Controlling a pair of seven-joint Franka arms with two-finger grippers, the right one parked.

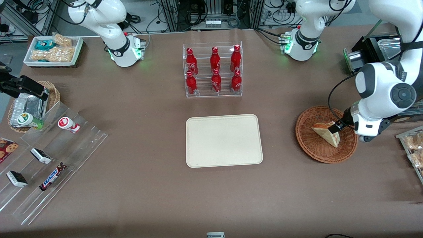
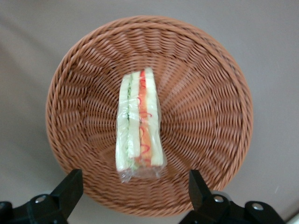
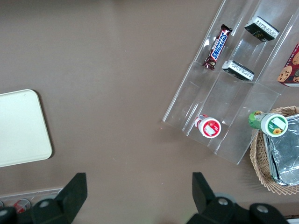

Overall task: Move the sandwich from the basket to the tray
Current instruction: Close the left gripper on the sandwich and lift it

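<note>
Brown tabletop: wrist view shows the gripper [image 2: 133, 196] spread wide above the sandwich [image 2: 140, 123] in the basket [image 2: 210, 93].

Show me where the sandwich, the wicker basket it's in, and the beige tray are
sandwich [image 2: 140, 123], left wrist view, on the striped cut edge.
basket [image 1: 309, 142], front view, on bare weave beside the sandwich.
tray [image 1: 224, 140], front view, on its bare middle.
gripper [image 2: 135, 191], left wrist view, open above the basket.

The left arm reaches down, its claw [image 2: 133, 196] spread wide, holding nothing.
</note>
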